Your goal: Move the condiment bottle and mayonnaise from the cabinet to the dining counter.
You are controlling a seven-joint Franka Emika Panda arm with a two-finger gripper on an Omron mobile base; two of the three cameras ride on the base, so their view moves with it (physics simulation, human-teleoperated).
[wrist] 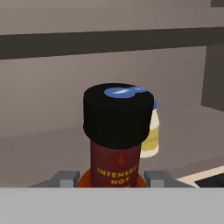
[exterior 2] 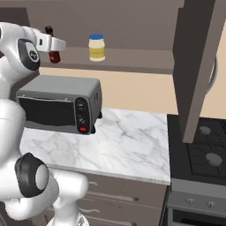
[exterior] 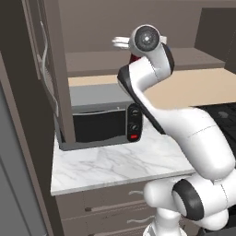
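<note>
The condiment bottle [wrist: 114, 168], dark red with a black cap, stands upright on the open cabinet's inner shelf [exterior 2: 132, 59]. My gripper [wrist: 112, 178] is shut on it, one fingertip pressed to each side of its body. From the right base view the bottle [exterior 2: 54, 55] shows at the shelf's left end, under my gripper [exterior 2: 53, 46]. A red sliver of the bottle [exterior: 133, 58] peeks out behind the wrist. The mayonnaise [exterior 2: 96, 47], a pale jar with a blue lid, stands on the same shelf to the right, just behind the bottle [wrist: 151, 135]. The dining counter is out of view.
A grey toaster oven [exterior 2: 59, 103] sits on the small marble worktop [exterior 2: 128, 141] right below the shelf. The open cabinet doors [exterior 2: 194, 66] [exterior: 50, 69] hang out on both sides. A black stove [exterior 2: 203, 150] adjoins the worktop on the right.
</note>
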